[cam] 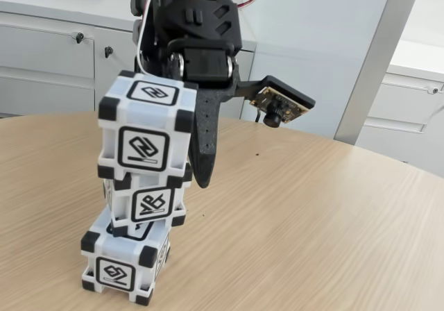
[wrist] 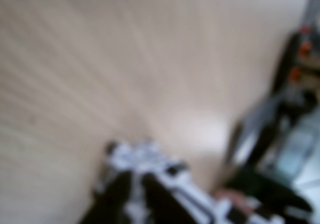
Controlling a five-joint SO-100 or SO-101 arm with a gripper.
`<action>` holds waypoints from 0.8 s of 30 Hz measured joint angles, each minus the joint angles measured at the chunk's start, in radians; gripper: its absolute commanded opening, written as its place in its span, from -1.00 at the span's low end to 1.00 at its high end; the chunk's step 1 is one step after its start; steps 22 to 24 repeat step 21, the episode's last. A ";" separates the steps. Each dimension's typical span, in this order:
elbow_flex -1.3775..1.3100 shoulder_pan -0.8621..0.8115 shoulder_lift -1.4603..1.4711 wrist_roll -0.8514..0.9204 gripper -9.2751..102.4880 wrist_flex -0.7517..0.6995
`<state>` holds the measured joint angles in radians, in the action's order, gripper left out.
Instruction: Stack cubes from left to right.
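Note:
Three white cubes with black corners stand in a leaning stack at the table's front left in the fixed view: a bottom cube [cam: 125, 266], a middle cube [cam: 148, 205] and a top cube [cam: 146, 130] set slightly off to the left. My black gripper [cam: 182, 160] comes down from above. One finger [cam: 204, 144] lies against the top cube's right side; the other is hidden behind the cube. The gripper looks shut on nothing. The wrist view is blurred: the gripper [wrist: 136, 199] shows in front of a white and black cube [wrist: 150, 159] at the bottom edge.
The round wooden table [cam: 312, 221] stretches to the right of the stack. The wrist camera board [cam: 281, 103] sticks out on the arm's right. Grey cabinets [cam: 48, 54] and a pillar [cam: 378, 61] stand behind. Blurred dark equipment [wrist: 295, 84] shows at the wrist view's right.

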<state>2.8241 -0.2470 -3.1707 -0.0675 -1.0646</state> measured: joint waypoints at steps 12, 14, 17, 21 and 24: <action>0.000 0.000 0.000 0.011 -0.84 0.000; 0.000 0.000 0.000 0.017 -0.84 0.000; 0.000 0.000 0.000 0.018 -0.84 0.000; 0.000 0.000 -0.003 0.028 -0.84 0.000; 0.000 0.000 -0.003 0.028 -0.84 0.000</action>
